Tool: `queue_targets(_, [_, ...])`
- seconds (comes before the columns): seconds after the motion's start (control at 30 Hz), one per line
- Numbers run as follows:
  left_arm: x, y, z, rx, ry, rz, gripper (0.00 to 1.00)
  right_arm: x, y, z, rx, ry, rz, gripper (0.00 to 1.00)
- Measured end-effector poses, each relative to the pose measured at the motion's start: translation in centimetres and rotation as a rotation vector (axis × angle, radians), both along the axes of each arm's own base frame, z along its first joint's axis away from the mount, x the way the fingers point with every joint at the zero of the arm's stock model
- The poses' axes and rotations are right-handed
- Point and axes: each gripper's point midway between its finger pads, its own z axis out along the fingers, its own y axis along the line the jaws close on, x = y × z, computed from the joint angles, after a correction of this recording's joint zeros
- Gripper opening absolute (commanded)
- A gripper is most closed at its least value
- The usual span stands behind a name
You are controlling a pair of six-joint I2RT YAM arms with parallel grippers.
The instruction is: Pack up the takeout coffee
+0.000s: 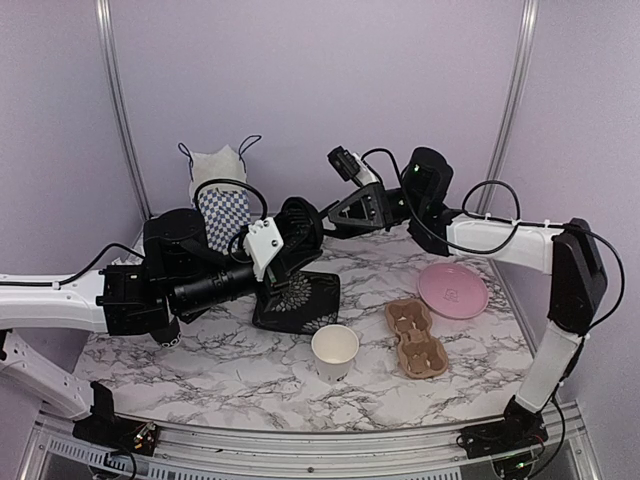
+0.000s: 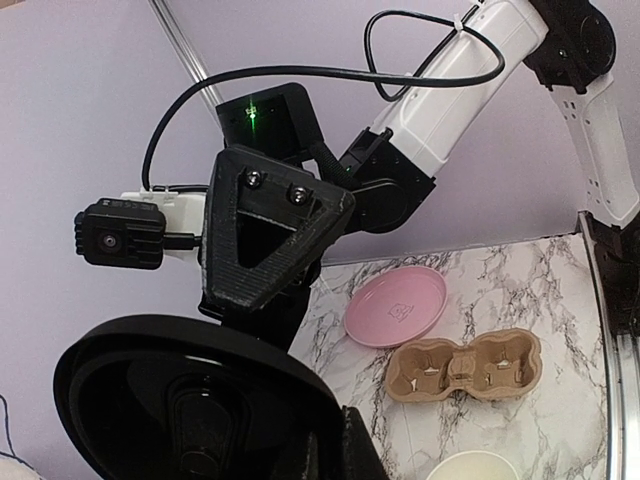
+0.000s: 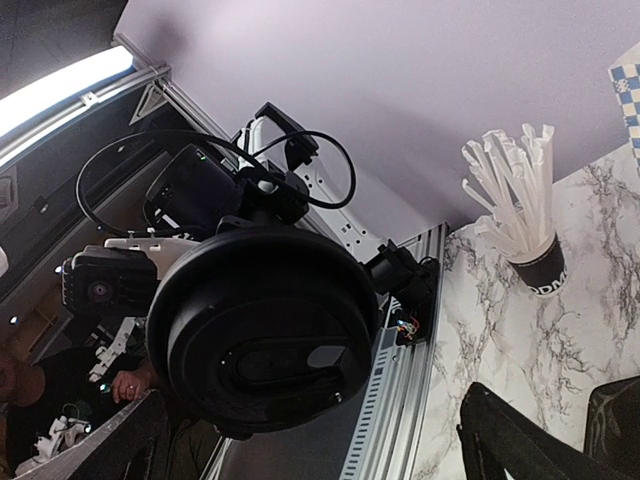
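Coffee lid (image 3: 265, 325) clamped in left jaws; right jaws wide open, empty; cup (image 1: 335, 352) uncovered

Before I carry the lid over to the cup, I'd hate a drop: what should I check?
1. Left tool shut on black lid: ok.
2. Right tool open: ok, jaws wide apart.
3. Right tool fully clear of the lid: cannot tell.
4. White cup upright and uncovered: ok.
5. Lid flat above the cup: not ok, held on edge, away from it.
6. Cup carrier pockets free: ok.
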Motion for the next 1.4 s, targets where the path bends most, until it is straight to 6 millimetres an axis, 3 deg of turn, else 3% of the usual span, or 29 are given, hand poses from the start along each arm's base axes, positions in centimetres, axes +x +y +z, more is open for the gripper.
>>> queue_targets(0.2, [0.1, -0.3, -0.4, 0.007, -0.002, 0.000, 0.00, -0.6, 0.1, 0.4, 0.010, -0.009, 0.023, 0.96])
queue_targets(0.77, [0.3, -0.6, -1.0, 0.025, -0.009, -0.001, 0.00, -2.2, 0.4, 0.9, 0.024, -0.025, 0.073, 0.69])
queue_targets(0.83, [0.3, -0.7, -1.1, 0.029, -0.009, 0.000, 0.00, -2.3, 0.4, 1.0, 0.026, -0.028, 0.077, 0.70])
queue_targets(0.93, [0.3, -0.8, -1.2, 0.033, -0.009, 0.000, 0.00, -2.4, 0.4, 1.0, 0.026, -0.030, 0.079, 0.78])
queue_targets(1.17, [0.3, -0.8, -1.2, 0.032, -0.010, -0.002, 0.00, -2.4, 0.4, 1.0, 0.026, -0.030, 0.081, 0.73])
queue_targets(1.4, [0.3, -0.8, -1.1, 0.030, -0.011, -0.001, 0.00, -2.4, 0.4, 1.0, 0.025, -0.028, 0.081, 0.81])
